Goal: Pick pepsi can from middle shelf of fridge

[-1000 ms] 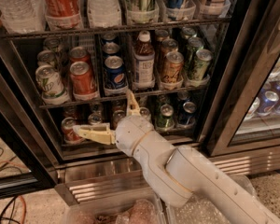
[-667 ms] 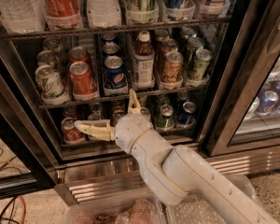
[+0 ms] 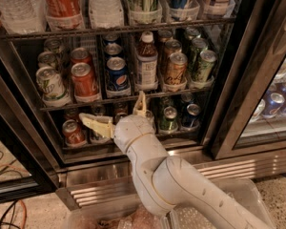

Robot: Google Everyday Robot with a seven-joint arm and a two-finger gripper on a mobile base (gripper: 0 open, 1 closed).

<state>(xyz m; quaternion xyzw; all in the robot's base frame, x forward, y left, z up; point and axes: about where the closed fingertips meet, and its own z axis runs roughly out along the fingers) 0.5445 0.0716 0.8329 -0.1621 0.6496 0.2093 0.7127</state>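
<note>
The fridge (image 3: 238, 80) stands open with dark wire racks. On the middle shelf (image 3: 124, 98) the pepsi can (image 3: 117, 76) stands at the front of its row, between a red cola can (image 3: 84, 81) and a bottle (image 3: 146, 63). My gripper (image 3: 115, 112) is open and empty, just below the middle shelf's front edge and below the pepsi can. One finger (image 3: 96, 123) points left, the other finger (image 3: 141, 104) points up. The white arm (image 3: 171, 180) reaches in from the lower right.
A white-green can (image 3: 50, 84), a brown-and-orange can (image 3: 175, 69) and green cans (image 3: 201, 66) share the middle shelf. Tall bottles (image 3: 62, 4) fill the rack above. More cans (image 3: 169, 119) stand on the lowest rack behind my gripper. The ribbed steel base (image 3: 238, 168) runs below.
My gripper has shifted slightly in toward the middle shelf's edge. The cans have not moved.
</note>
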